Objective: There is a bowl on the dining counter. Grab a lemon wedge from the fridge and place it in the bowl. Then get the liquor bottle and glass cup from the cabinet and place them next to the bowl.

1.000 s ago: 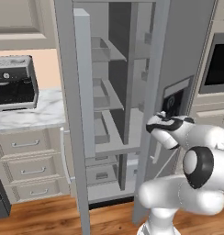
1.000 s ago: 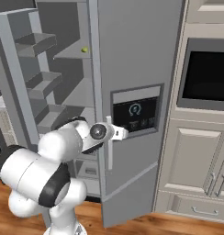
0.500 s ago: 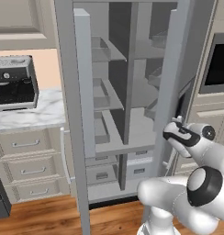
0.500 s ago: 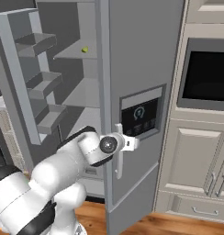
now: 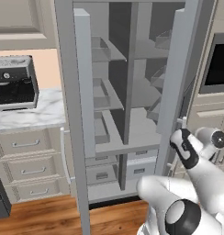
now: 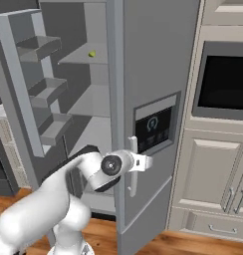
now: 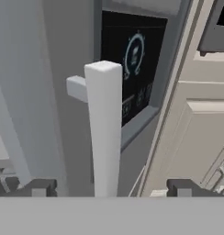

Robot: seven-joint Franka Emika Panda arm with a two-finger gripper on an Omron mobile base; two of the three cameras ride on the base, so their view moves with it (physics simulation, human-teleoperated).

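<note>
The fridge (image 5: 132,92) is standing open, filling the middle of both base views. Its left door (image 5: 68,114) is swung out toward the robot, showing grey bins on its inner face. Its right door (image 6: 153,99) is also swung partly open, with the dark dispenser panel (image 6: 153,129) facing right. Grey shelves (image 5: 132,133) and drawers (image 5: 102,174) are showing inside.

To the left of the fridge, cream drawers (image 5: 26,170) are carrying a marble worktop (image 5: 29,114) with a dark appliance (image 5: 13,82) on it. To the right, a wall oven (image 6: 225,84) is sitting above cream cabinet doors (image 6: 208,174).

The arm is reaching forward from the base, elbow bent low, with the wrist level at the near edge of the right door. The hand is pointing at the door's white handle (image 7: 104,133), near its top end.

The gripper (image 7: 111,187) is standing wide. In the hand view its two fingertips (image 7: 40,187) are sitting well apart on either side of the handle, with a clear gap on each side, so nothing is being gripped. In the right base view the gripper (image 6: 139,162) is sitting just beside the handle (image 6: 132,169), below the dispenser panel.

The lemon wedge (image 6: 92,54) is lying on an upper fridge shelf (image 6: 88,57), far left of the gripper and well above it, as seen in the right base view.
</note>
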